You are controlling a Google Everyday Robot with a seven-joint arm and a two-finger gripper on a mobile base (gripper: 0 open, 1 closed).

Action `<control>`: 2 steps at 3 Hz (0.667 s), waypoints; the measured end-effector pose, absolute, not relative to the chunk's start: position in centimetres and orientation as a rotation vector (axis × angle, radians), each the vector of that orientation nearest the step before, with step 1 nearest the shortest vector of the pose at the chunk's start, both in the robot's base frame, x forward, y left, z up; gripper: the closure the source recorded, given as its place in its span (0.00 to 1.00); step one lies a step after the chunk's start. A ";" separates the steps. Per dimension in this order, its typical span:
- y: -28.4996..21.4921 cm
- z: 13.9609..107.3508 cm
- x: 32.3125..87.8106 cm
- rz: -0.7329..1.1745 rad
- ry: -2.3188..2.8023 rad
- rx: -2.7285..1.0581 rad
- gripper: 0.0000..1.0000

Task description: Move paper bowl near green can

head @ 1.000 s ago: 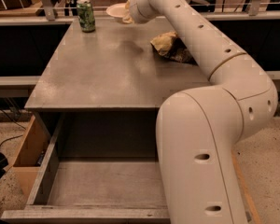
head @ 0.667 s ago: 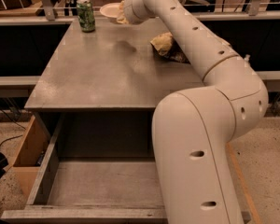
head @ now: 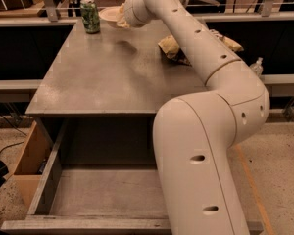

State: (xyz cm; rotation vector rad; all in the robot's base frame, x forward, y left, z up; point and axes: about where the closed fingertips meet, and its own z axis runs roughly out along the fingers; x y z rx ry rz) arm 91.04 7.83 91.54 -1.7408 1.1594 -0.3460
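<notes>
The green can (head: 90, 16) stands upright at the far left corner of the grey table (head: 103, 77). The cream-white paper bowl (head: 109, 14) hangs in the air just right of the can, above the table's far edge, close to the can without touching it. My gripper (head: 121, 17) is at the bowl's right rim and is opening. The wrist hides most of the fingers. The bowl's shadow (head: 125, 46) falls on the tabletop below.
A yellow-and-brown snack bag (head: 170, 47) lies on the table's right side, partly behind my arm. A small clear bottle (head: 256, 66) shows at the right behind the arm. A metal rail (head: 49, 4) runs behind the table. An open drawer (head: 103, 192) sticks out below the front edge.
My gripper has carried the paper bowl a little to the left, closer to the green can. The can and the bag have not moved.
</notes>
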 end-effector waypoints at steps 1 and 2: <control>8.1 91.2 91.0 -0.341 1.159 -1.744 0.62; 8.4 90.9 91.1 -0.336 1.160 -1.748 0.38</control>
